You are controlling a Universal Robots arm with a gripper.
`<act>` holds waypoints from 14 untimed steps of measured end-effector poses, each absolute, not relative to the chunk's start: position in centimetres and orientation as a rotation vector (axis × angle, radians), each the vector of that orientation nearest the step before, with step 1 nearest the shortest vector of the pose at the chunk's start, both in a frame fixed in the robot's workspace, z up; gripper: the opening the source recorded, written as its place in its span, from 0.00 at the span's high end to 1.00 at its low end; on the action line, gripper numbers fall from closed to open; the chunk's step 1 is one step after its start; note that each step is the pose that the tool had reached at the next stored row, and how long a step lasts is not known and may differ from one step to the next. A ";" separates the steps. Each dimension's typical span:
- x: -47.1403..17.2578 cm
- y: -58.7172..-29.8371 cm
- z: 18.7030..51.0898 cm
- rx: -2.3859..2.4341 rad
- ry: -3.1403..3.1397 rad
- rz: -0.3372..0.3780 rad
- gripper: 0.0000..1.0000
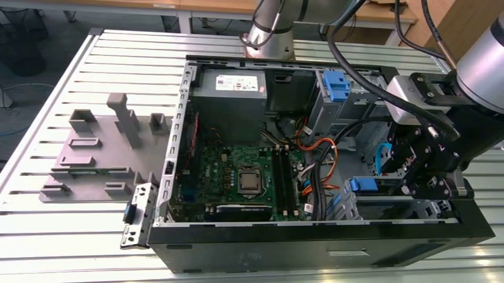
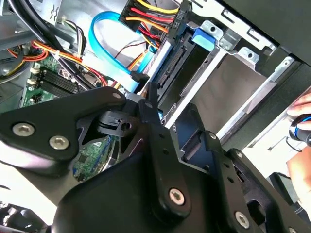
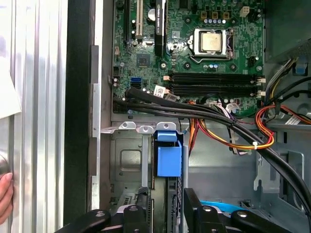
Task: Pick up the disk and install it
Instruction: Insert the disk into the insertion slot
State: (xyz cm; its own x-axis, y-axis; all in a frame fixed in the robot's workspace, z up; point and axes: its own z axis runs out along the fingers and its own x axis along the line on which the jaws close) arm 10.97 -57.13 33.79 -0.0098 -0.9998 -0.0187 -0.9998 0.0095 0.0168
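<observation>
1. We found the gripper (image 1: 421, 171) lowered into the open computer case (image 1: 315, 250), over the drive cage (image 3: 125, 162) on the exterior view's right.
2. In the first wrist view its fingers (image 3: 192, 211) stood open on either side of the disk (image 3: 169, 160), not yet clamping it (there was still a gap).
3. The disk stood on edge in a slot of the cage. Its blue rail end faced the motherboard (image 3: 194, 34) and lay just beside the black cables (image 3: 194, 109).
4. We also noticed a person's hand (image 3: 5, 194) over the slatted metal table (image 1: 71, 242), outside the case.
</observation>
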 end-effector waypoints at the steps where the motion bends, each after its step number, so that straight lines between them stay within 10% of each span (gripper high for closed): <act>1: 11.0 -57.1 33.8 -2.210 2.231 0.039 0.58; 14: 11.0 -57.1 33.7 -2.209 2.231 0.039 0.58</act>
State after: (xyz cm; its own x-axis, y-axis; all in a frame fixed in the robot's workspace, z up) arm 10.96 -57.14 33.65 -0.0098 -0.9998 -0.0188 -0.9998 0.0095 0.0167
